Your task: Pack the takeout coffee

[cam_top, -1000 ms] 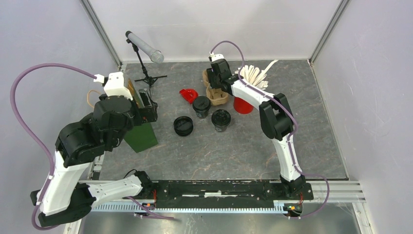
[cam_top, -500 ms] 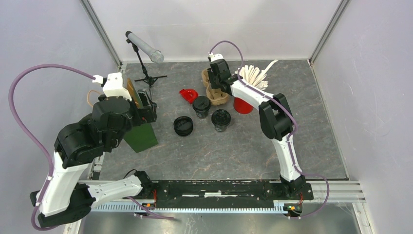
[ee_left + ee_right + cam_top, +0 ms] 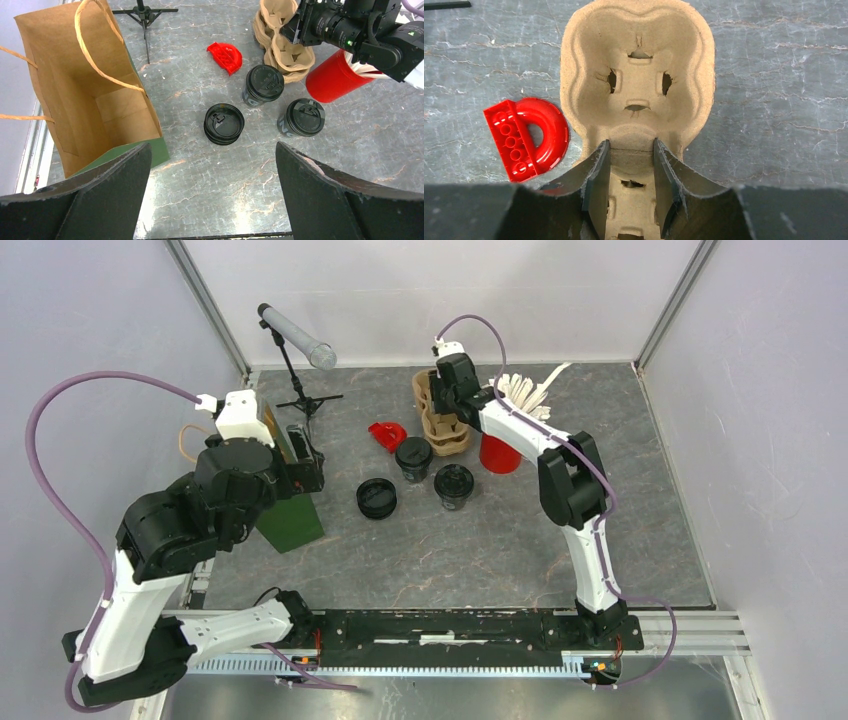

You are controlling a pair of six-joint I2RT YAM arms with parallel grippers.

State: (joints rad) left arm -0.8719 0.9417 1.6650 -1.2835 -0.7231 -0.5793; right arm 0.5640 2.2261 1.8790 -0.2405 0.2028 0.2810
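Observation:
My right gripper (image 3: 631, 150) is shut on the middle ridge of a brown pulp cup carrier (image 3: 638, 60) at the back of the table. In the top view that carrier (image 3: 428, 392) tips up off more pulp carriers (image 3: 448, 438), with the right gripper (image 3: 447, 400) on it. Two lidded black coffee cups (image 3: 413, 457) (image 3: 454, 485) stand in front of them. A green paper bag (image 3: 85, 100) with a brown inside stands open at the left. My left gripper (image 3: 212, 190) hangs open and empty over the table beside the bag.
A low stack of black lids (image 3: 377, 498) lies left of the cups. A red plastic piece (image 3: 387, 434) sits near the carriers. A red cup (image 3: 497, 453) of white stirrers stands to their right. A microphone stand (image 3: 297, 340) is at the back left.
The right gripper's jaws have narrowed onto the carrier's ridge, and the carrier's far end has come up off the ones beneath. The left arm has barely moved.

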